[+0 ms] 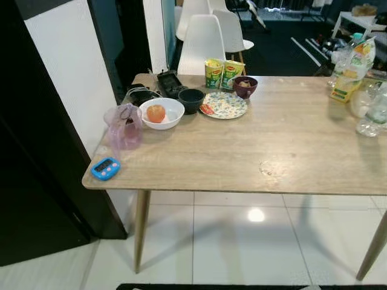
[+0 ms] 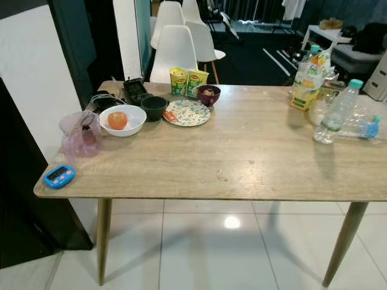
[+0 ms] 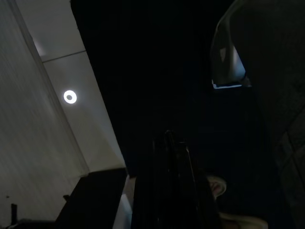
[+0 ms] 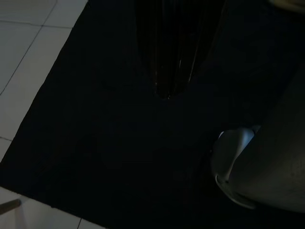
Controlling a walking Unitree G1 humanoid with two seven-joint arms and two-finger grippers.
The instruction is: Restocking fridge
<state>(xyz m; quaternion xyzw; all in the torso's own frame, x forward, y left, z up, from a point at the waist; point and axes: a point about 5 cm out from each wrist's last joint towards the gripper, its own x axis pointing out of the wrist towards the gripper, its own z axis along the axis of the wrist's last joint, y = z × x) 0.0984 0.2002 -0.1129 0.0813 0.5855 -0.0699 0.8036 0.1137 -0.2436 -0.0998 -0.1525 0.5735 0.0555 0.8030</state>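
Observation:
A light wooden table (image 1: 284, 142) stands before me. At its left end a white bowl (image 1: 171, 115) holds an orange-red fruit (image 1: 156, 112). Beside it are a dark bowl (image 1: 191, 99), a floral plate (image 1: 225, 104), a maroon bowl (image 1: 245, 86) and two green packets (image 1: 222, 72). At the right end stand a juice carton (image 2: 307, 78) and a clear water bottle (image 2: 338, 112), with another bottle (image 2: 363, 127) lying flat. Both arms hang idle. My left gripper (image 3: 170, 138) and right gripper (image 4: 167, 93) look shut and empty in their dark wrist views.
A pink plastic jug (image 1: 124, 127) and a blue timer (image 1: 106, 168) sit near the table's left corner, black devices (image 1: 169, 83) behind them. White chairs (image 1: 202, 42) stand beyond the table. A tall black panel (image 1: 36, 181) rises at my left. A dark mat (image 4: 119, 152) lies on the white tiles.

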